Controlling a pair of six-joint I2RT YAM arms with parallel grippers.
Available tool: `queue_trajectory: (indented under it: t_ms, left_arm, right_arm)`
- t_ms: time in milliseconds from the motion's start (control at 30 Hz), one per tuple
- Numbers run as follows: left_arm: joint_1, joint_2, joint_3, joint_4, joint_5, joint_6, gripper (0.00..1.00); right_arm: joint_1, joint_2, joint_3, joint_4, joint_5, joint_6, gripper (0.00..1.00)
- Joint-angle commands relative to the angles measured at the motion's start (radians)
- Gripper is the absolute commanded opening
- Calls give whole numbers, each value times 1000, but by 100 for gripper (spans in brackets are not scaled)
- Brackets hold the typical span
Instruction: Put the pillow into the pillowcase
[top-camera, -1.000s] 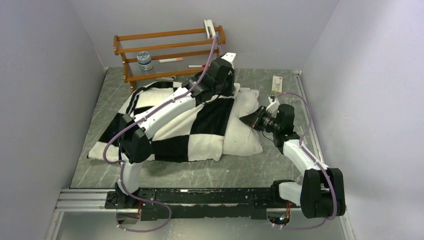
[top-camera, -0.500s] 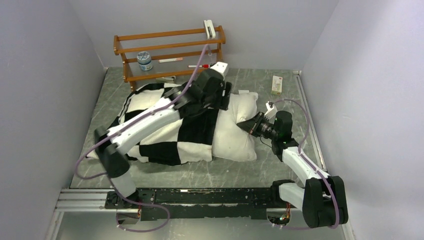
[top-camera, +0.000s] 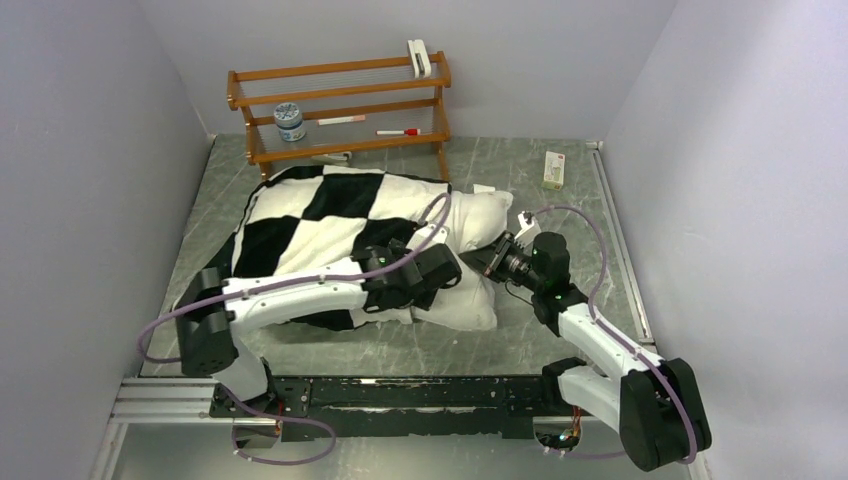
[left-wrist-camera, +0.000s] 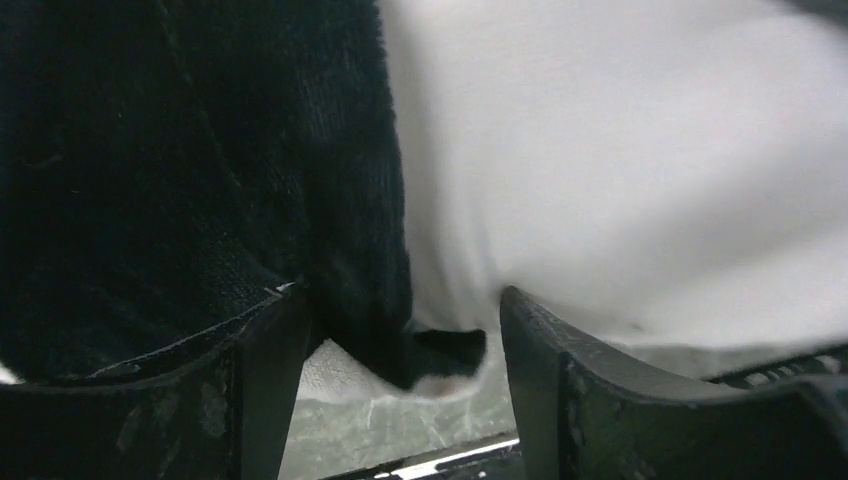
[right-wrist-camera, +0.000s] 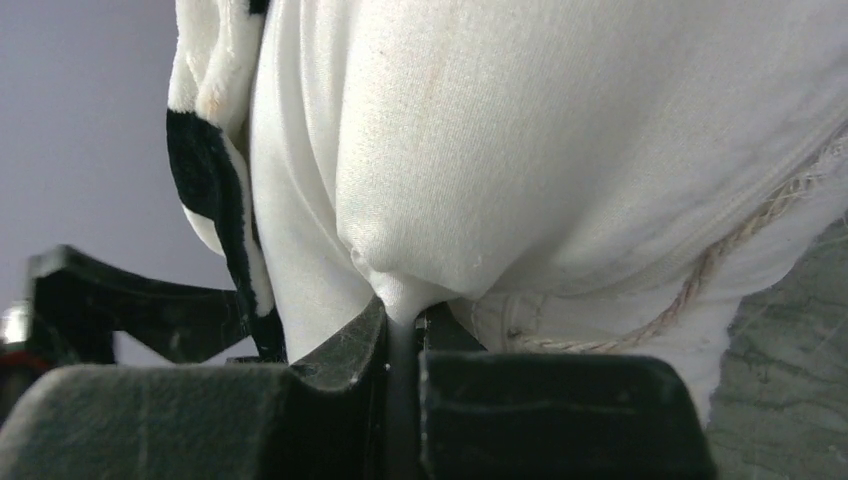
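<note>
Grey marbled table (top-camera: 400, 345), walled on three sides in a pale tone, with a wooden rack (top-camera: 340, 105) at the far edge, right behind the work. Across the middle lies the pillowcase (top-camera: 300, 225), checkerboard squares uppermost, its mouth turned toward my right side. The pillow (top-camera: 478, 222) sits partly inside it: the right end is bare and projects from the mouth, while the rest is hidden under the plush. My right gripper (right-wrist-camera: 400, 335) is closed hard on a small fold of the pillow's white cover, beside the corded seam. I judge that this pinch anchors the pillow so the case can be drawn over it rather than dragging it along. My left gripper (left-wrist-camera: 400, 385) stands wide apart and holds nothing. Its fingers (left-wrist-camera: 262, 375) straddle the black hem of the case at its mouth, well above the table, placed, I judge, to take hold there.
</note>
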Motion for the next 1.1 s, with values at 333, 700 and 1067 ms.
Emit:
queue_trajectory:
  t_ms: [333,700,1067]
  left_arm:
    - [-221,106,285,127,-63,66,7]
    - [-151,127,140,169,-21,-36,13]
    - [-137,113,301,84,-241,40,74]
  right_arm:
    - [68,-76,-111,159,1,174,1]
    - [77,-92,-84,98,24,124,4]
    - [78,-247,64,-315,235,-38,57]
